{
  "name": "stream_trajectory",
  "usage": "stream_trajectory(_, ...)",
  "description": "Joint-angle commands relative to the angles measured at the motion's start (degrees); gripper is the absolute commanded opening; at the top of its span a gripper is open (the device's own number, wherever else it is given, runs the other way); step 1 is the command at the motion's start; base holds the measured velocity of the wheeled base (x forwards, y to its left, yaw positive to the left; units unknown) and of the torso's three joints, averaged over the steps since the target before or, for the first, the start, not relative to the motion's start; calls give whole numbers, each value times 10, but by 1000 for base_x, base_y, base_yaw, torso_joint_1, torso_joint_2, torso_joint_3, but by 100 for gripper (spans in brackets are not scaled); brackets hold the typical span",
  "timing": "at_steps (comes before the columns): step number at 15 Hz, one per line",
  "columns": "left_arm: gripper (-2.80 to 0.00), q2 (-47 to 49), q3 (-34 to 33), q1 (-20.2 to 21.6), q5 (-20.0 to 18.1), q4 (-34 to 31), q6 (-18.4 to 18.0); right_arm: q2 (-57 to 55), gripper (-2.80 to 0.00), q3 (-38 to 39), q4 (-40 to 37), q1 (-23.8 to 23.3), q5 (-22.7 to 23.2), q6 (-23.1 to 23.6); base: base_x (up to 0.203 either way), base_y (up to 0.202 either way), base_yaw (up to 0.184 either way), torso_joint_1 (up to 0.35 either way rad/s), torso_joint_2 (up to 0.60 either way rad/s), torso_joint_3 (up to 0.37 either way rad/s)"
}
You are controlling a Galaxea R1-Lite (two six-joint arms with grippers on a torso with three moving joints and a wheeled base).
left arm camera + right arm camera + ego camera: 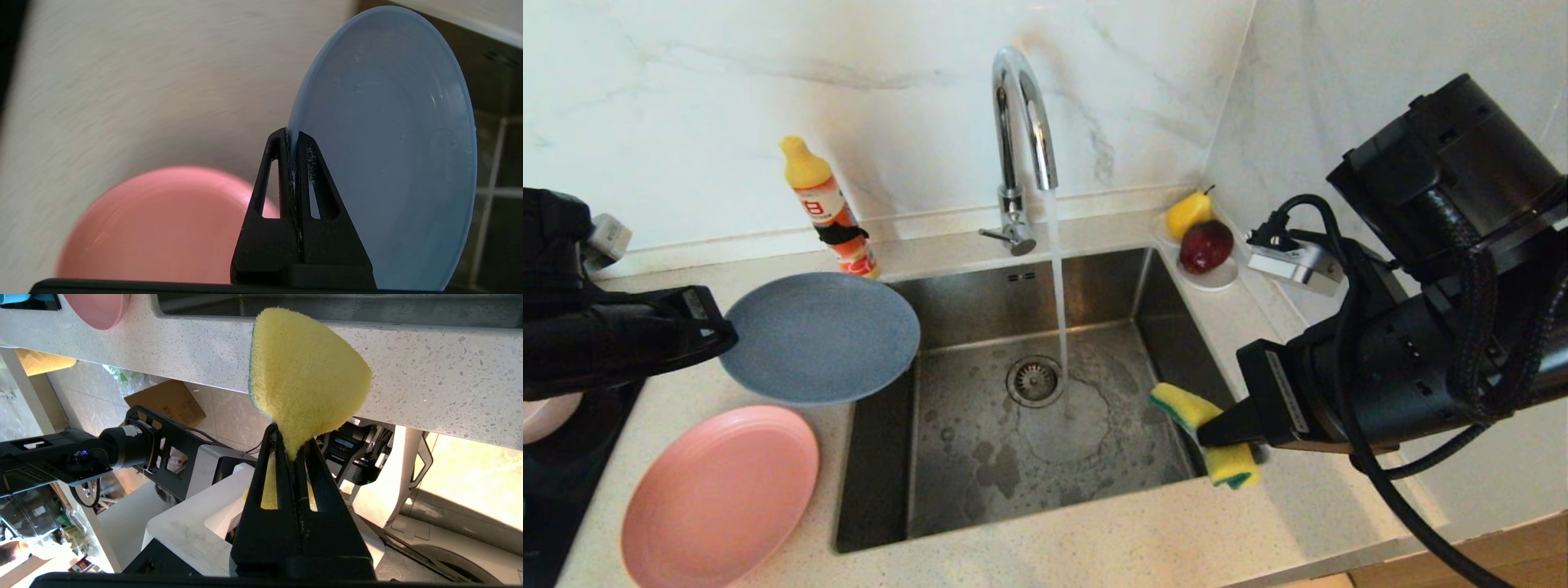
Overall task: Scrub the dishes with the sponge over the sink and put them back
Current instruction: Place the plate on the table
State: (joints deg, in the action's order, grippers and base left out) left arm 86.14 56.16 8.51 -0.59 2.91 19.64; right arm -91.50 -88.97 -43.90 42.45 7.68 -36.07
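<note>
Over the sink (947,327) — left end effector (723,331) pinches grey-blue plate (821,339).

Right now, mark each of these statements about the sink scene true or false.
1. The left gripper is shut on the grey-blue plate. True.
2. The pink plate lies in the sink. False: it lies on the counter, left of the sink.
3. Water runs from the tap. True.
4. The right gripper hangs empty. False: it is shut on the sponge.
5. The fruit sits left of the sink. False: the pear and apple sit at its far right corner.
</note>
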Motion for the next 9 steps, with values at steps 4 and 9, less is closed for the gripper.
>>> stream_trajectory(4, -280, 16, 34, 113, -53, -35, 24, -3, -280, 0, -2, -3, 1, -1, 0, 0, 0, 0, 0, 0)
stream_trajectory(9, -280, 55, 45, 211, -103, -27, 22, -5, -280, -1, -2, -3, 1, -1, 0, 0, 0, 0, 0, 0)
